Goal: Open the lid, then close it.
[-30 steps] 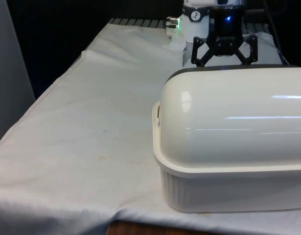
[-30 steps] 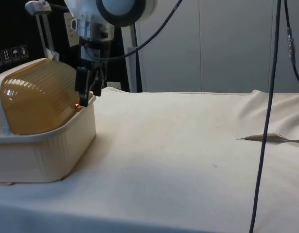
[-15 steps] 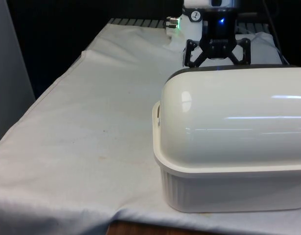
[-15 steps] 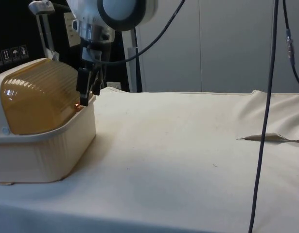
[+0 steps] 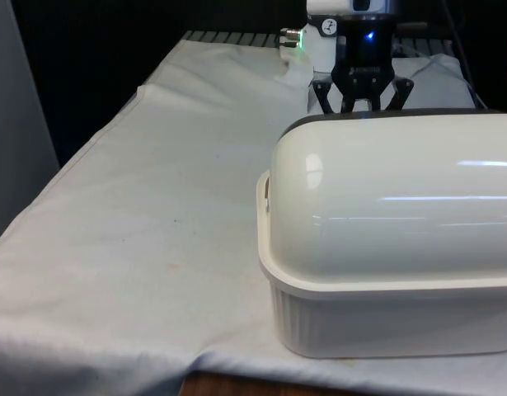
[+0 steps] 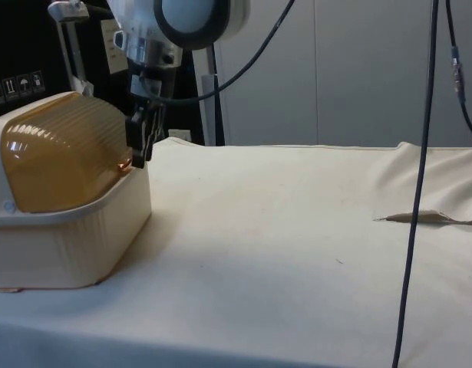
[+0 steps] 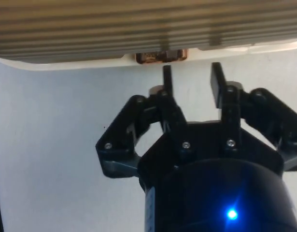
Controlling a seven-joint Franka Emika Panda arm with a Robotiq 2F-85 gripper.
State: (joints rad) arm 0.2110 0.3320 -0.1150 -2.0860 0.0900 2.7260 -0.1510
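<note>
A cream bread box stands on the table with its domed roll-top lid (image 5: 393, 206) down over the ribbed base (image 5: 385, 322). In the side view the lid (image 6: 59, 153) looks amber and ribbed. A small copper handle tab (image 7: 160, 56) sits at the lid's lower edge, on the robot's side of the box. My gripper (image 7: 190, 75) hangs just in front of that tab, fingers pointing down. Its two fingers stand partly apart with nothing between them, and the tab lies just beyond their tips. In the front view the gripper (image 5: 362, 95) shows over the lid's far edge, fingertips hidden. From the side, the gripper (image 6: 138, 149) is close against the lid's front.
The white cloth (image 5: 154, 206) stretches along the front view's left of the box, dropping off at the table's edge. In the side view a raised fold in the cloth (image 6: 427, 218) lies far from the box, and a black cable (image 6: 420, 184) hangs down in the foreground.
The fingers have drawn in from wide open to a narrower gap. The gripper has sunk slightly by the lid's handle edge. The lid has not moved.
</note>
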